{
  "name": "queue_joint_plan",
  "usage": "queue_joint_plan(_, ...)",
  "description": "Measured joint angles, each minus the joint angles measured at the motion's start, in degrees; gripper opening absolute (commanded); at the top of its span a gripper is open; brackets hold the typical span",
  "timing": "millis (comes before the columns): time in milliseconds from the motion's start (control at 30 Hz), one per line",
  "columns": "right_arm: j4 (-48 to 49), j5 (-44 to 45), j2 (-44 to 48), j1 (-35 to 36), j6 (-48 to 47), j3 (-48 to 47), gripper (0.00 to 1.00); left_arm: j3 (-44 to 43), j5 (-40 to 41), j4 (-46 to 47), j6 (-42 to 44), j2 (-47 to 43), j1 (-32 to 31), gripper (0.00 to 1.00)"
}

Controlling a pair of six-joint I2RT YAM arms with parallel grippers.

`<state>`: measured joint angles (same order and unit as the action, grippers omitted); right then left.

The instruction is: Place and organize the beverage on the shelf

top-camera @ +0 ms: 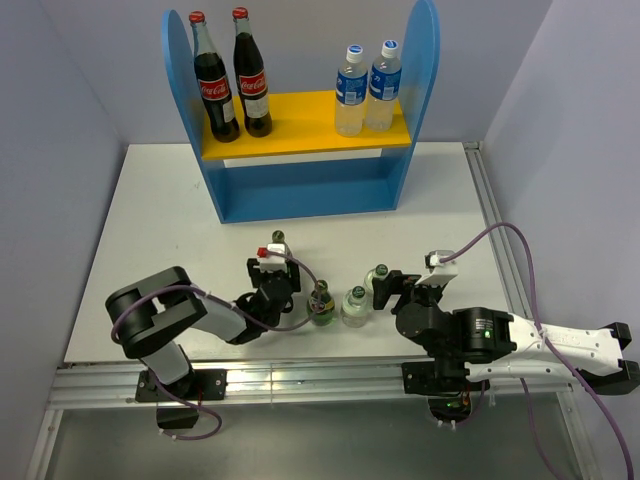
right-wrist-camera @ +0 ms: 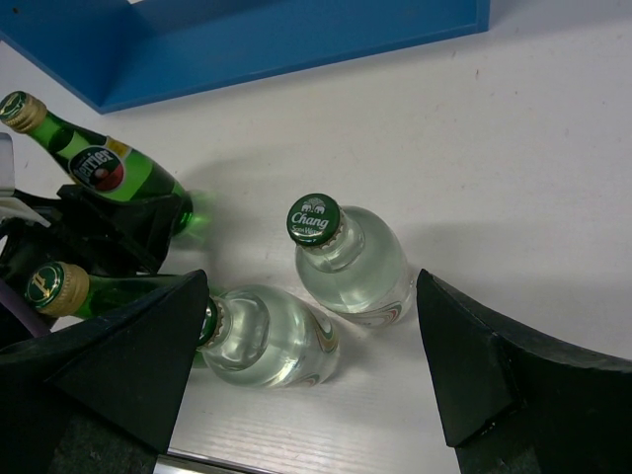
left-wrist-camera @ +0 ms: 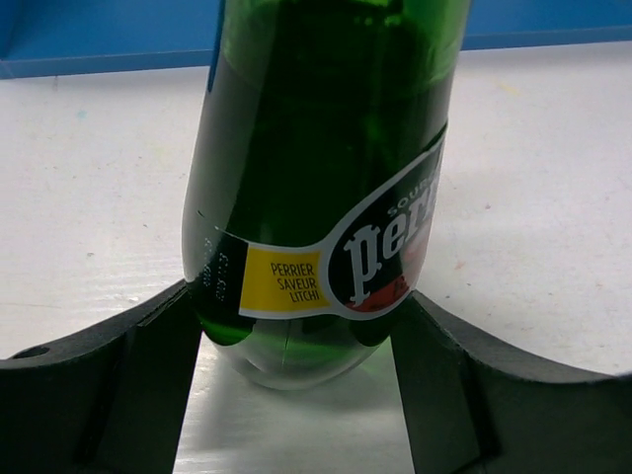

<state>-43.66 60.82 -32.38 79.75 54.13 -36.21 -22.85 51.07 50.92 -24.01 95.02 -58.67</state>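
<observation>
Left wrist: left hand clamps green bottle; right hand spread wide.

Room on the shelf's yellow board only between cola bottles and water bottles; crowded along the desk's near edge. Green bottle in left gripper, second green bottle and clear bottles bunched beside right gripper.
</observation>
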Motion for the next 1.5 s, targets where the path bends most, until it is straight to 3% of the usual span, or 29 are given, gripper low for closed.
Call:
queue_joint_plan(367,0.0,0.0,0.1,0.0,0.0,0.0,0.92,-1.6,-4.2,-5.8,3.7,-3.4,7.7,0.00)
queue_joint_plan(867,0.2,0.0,0.2,0.0,0.0,0.0,0.92,-11.1,-12.9,-8.7,7.1,-3.2,20.6,0.00)
queue_joint_plan(1233,0.4,0.0,0.1,0.0,0.0,0.0,0.92,-20.4,-20.2,-9.7,6.3,7.2,31.4,0.00)
queue_joint_plan(1500,0.4,0.0,-0.1,0.0,0.0,0.0,0.92,-24.4,-21.5,-9.6,5.7,11.7,33.8,0.00)
